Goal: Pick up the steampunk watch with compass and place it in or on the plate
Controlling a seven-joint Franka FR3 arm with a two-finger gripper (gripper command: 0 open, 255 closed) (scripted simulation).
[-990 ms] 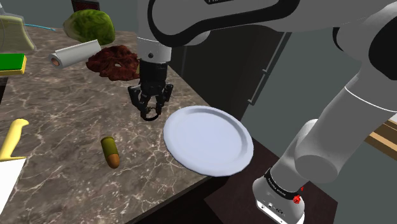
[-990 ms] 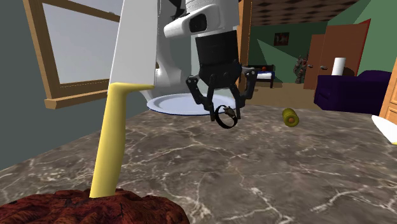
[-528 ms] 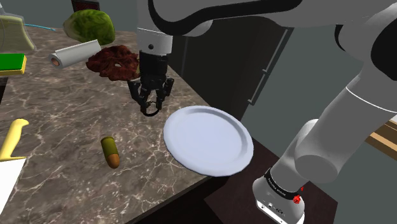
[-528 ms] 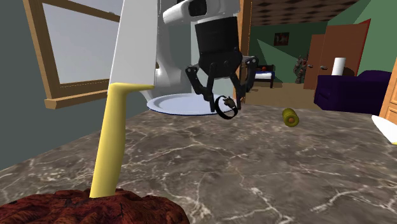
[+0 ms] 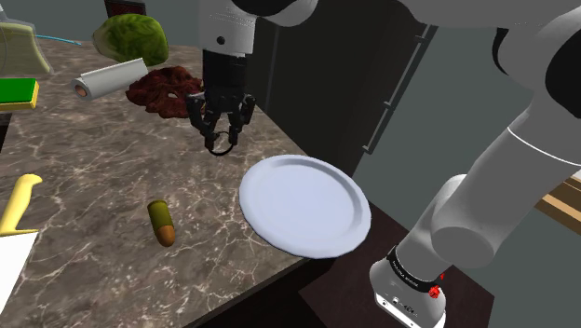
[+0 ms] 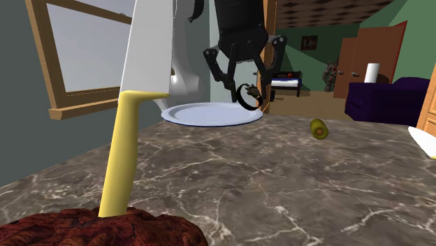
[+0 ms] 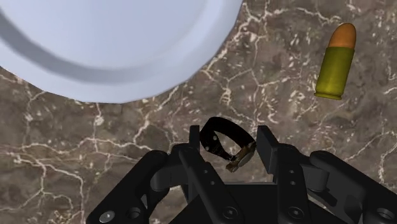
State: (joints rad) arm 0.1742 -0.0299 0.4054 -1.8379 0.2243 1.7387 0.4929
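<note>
A small dark watch (image 5: 221, 144) (image 6: 246, 95) (image 7: 226, 141) with a black strap loop and a brassy face hangs in the air, clasped between the fingers of my black gripper (image 5: 221, 138) (image 6: 246, 89) (image 7: 229, 143), which is shut on it. The gripper hovers above the marble counter, a little to the shoulder view's upper left of the white plate (image 5: 304, 205) (image 6: 209, 114) (image 7: 114, 51). The plate lies flat at the counter's corner, its rim partly over the edge.
An olive and orange cartridge (image 5: 161, 223) (image 6: 318, 128) (image 7: 336, 62) lies on the counter (image 5: 102, 177). A dark red lump (image 5: 166, 90), a white roll (image 5: 110, 76), a green head of lettuce (image 5: 130, 37) and a yellow-handled knife (image 5: 19, 203) (image 6: 133, 112) stand further off.
The gripper has risen straight up from near the counter with the watch in its fingers. The plate and the other things have not moved.
</note>
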